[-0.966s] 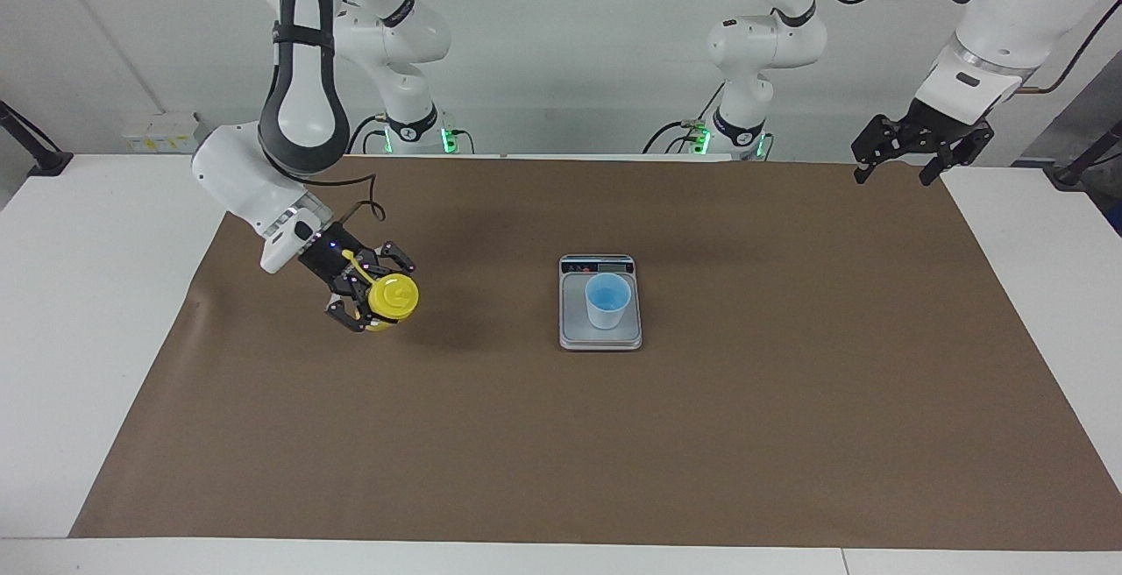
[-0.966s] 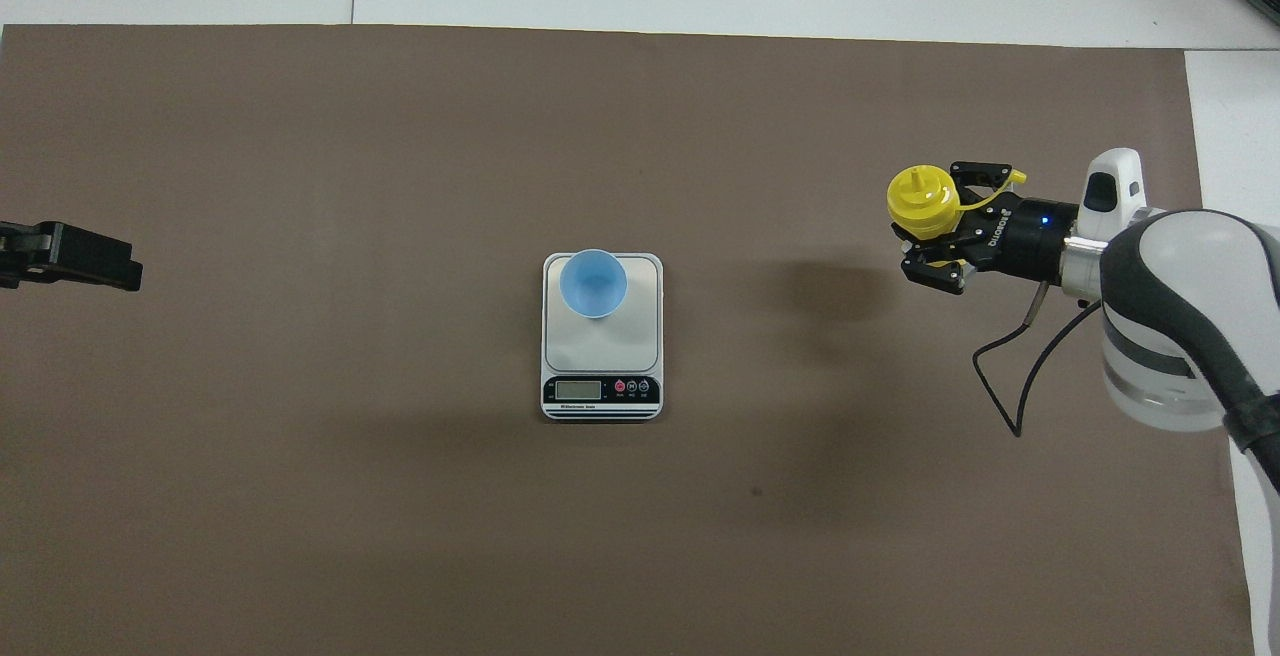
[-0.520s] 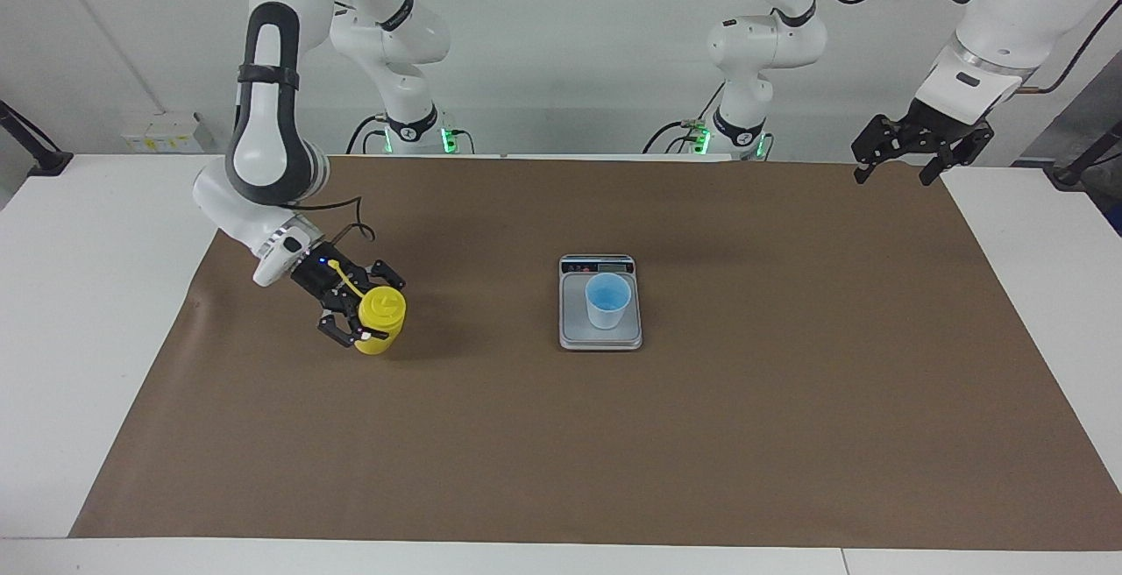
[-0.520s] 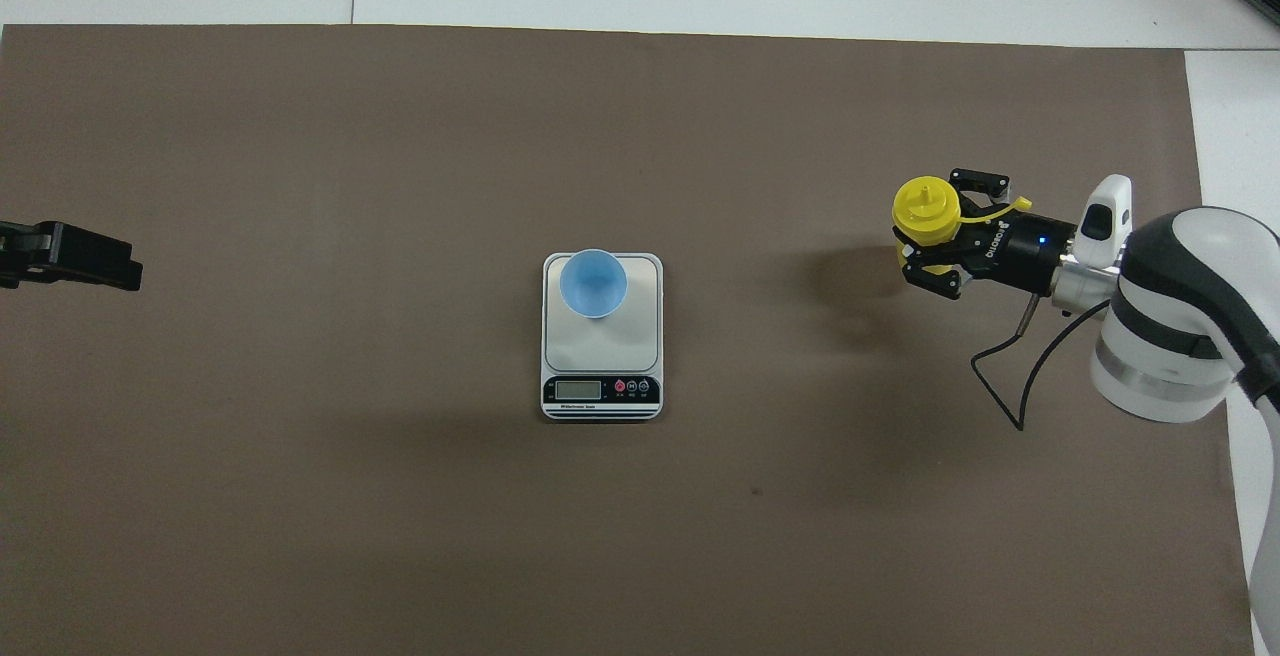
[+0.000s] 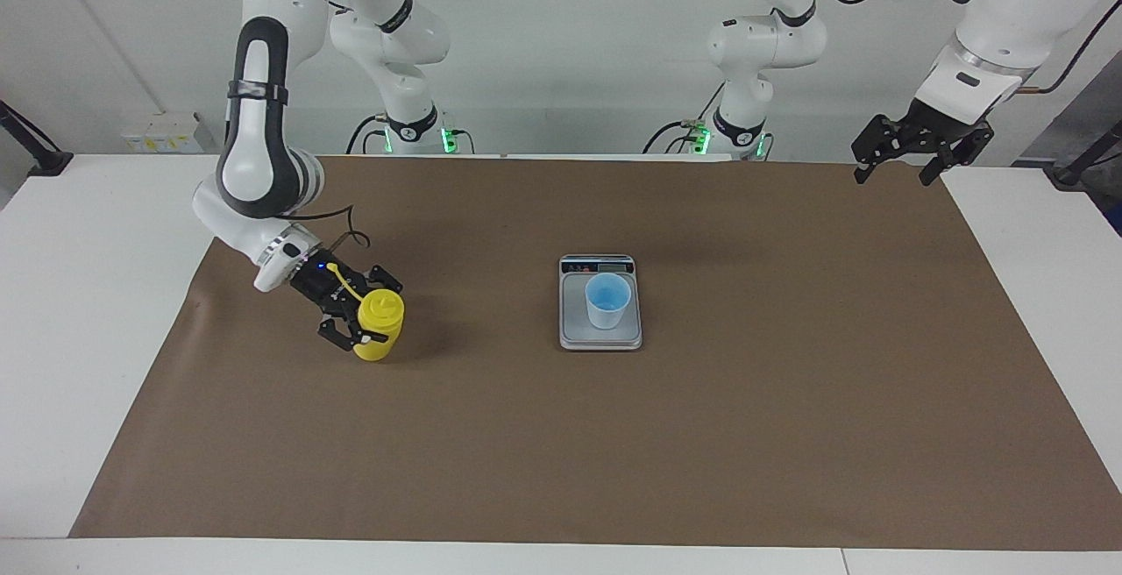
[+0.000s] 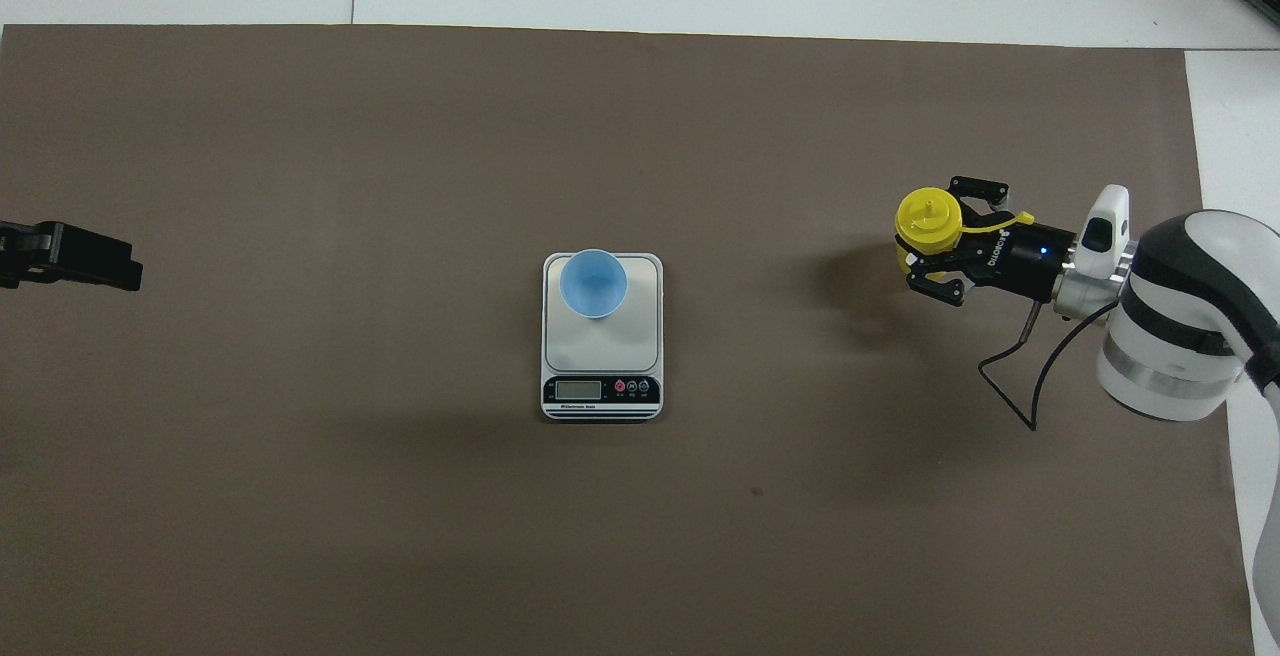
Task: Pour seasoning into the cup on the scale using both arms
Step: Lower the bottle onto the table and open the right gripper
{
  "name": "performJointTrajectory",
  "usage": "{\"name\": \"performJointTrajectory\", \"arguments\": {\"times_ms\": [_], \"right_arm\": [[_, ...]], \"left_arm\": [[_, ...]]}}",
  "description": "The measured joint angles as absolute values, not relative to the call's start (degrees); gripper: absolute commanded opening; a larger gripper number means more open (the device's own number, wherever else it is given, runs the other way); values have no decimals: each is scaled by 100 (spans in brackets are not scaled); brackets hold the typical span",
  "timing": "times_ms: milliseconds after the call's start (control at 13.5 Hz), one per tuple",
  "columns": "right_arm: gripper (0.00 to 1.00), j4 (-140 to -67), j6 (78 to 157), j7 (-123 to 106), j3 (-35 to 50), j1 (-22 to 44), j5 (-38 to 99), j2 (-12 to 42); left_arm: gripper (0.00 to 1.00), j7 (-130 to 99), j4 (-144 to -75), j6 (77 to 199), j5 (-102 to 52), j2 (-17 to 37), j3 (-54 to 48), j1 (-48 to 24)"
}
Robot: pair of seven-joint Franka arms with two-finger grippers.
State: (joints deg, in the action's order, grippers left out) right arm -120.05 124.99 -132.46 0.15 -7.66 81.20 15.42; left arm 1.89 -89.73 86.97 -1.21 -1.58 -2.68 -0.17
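Observation:
The yellow seasoning bottle [image 5: 382, 316] is held in the air above the brown mat toward the right arm's end of the table, its tethered cap hanging off. My right gripper [image 5: 365, 313] is shut on its body from the side. Both show in the overhead view, the bottle [image 6: 928, 219] and the right gripper [image 6: 957, 237]. The light blue cup [image 5: 607, 300] stands on the silver-grey scale [image 5: 574, 335] at the middle of the mat; the cup [image 6: 593, 282] and the scale [image 6: 640, 338] also show from overhead. My left gripper [image 5: 903, 152] waits open in the air over the mat's edge at the left arm's end [image 6: 70, 256].
The brown mat [image 5: 789, 435] covers most of the white table [image 5: 79, 294]. The right arm's black cable [image 6: 1015, 386] loops down beside its wrist. The scale's display strip [image 6: 600, 389] faces the robots.
My right gripper has come down and drawn a little toward the table's right-arm end, bringing the bottle down toward the mat. The left arm, cup and scale have not moved.

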Motion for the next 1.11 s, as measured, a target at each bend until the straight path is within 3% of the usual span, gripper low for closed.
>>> {"name": "performJointTrajectory", "arguments": {"times_ms": [371,446,520,594,1114], "right_arm": [[0,-12093,12061,-13540,19,-1008,8349,1664],[12,-12129,12000,-13543,22,-1008,8434,1665],[85,-12154,11945,-13544,21,-1018,8449,1665],[100,-12160,11922,-13544,21,-1049,8453,1663],[100,-12244,11763,-13544,14,-1413,8463,1550]], "left_arm": [[100,189,-8973,8697,-121,-158,-268,-17],[100,189,-8973,8697,-121,-158,-268,-17],[100,189,-8973,8697,-121,-158,-268,-17],[100,189,-8973,8697,-121,-158,-268,-17],[100,189,-8973,8697,-121,-158,-268,-17]]}}
